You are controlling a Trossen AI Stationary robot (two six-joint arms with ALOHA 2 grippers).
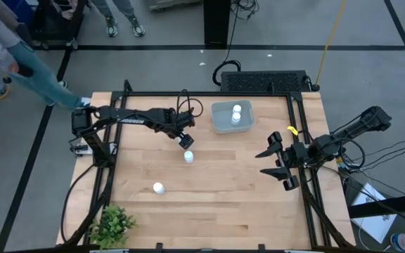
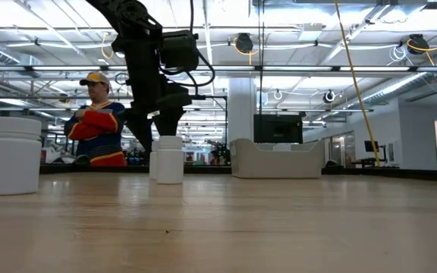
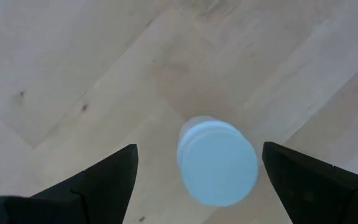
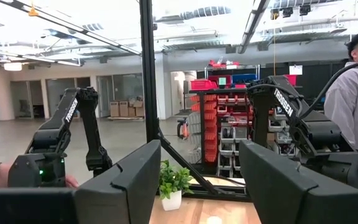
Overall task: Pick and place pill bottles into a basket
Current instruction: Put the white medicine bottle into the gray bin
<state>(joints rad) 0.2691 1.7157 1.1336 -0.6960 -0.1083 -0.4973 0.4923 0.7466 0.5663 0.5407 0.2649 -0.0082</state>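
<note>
Pill bottles, small white cylinders with round caps: two stand inside the translucent grey-blue rectangular plastic basket [image 1: 231,117]. One [image 1: 188,157] stands on the wooden worktop [image 1: 223,190] beneath the released left tool [image 1: 187,141]; another [image 1: 158,187] stands apart. Right tool [image 1: 278,166] is released at the worktop edge.

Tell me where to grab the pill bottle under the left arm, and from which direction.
Take the bottle across its round body just below the cap, coming straight down. It stands upright on the table with bare wood all around, and in the left wrist view its cap sits between the open fingers of the left tool, though off-centre, so centre it before closing.
</note>
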